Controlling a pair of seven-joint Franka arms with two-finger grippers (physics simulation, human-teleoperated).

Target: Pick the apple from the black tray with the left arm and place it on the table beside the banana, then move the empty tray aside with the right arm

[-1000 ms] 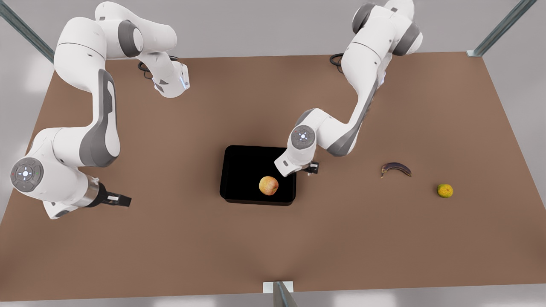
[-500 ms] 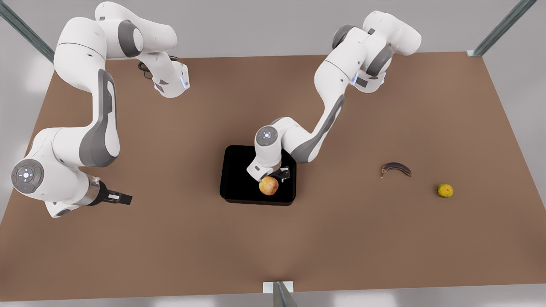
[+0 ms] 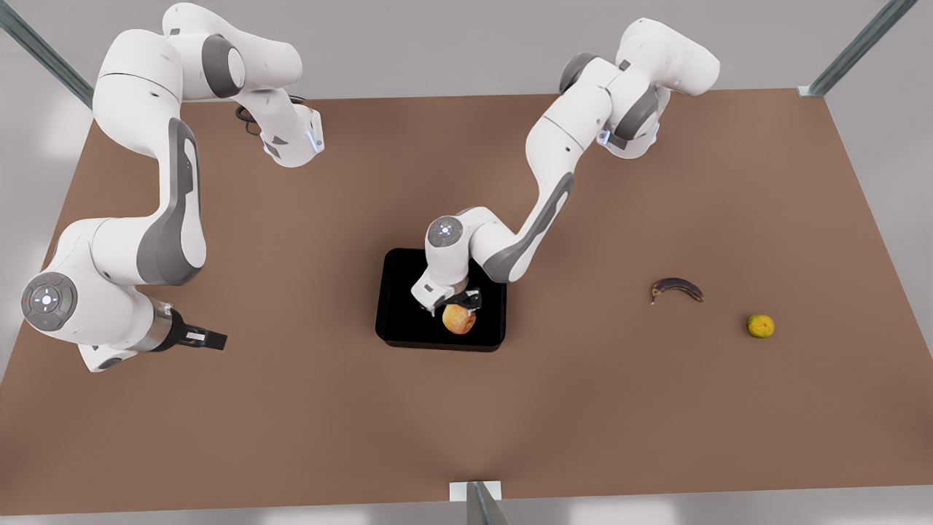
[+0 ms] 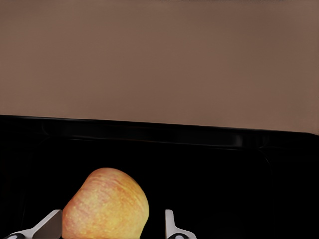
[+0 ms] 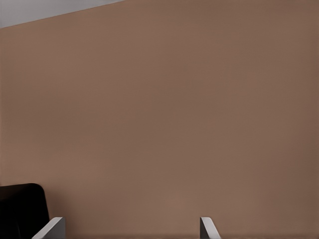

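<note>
At the front view's left the right hand (image 3: pixel 208 338) waits with fingers wide over the bench (image 3: pixel 291 423); mid-scene the left hand (image 3: pixel 458 302) straddles, unclosed, the one apple (image 3: pixel 459 319) in the one tray (image 3: pixel 401 306)—firm, smooth, best pinched across its middle—one banana (image 3: pixel 677 289) right.

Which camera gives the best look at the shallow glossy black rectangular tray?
The front view: the shallow glossy black rectangular tray shows whole. The left wrist view shows its floor and one rim; the right wrist view shows a corner.
</note>
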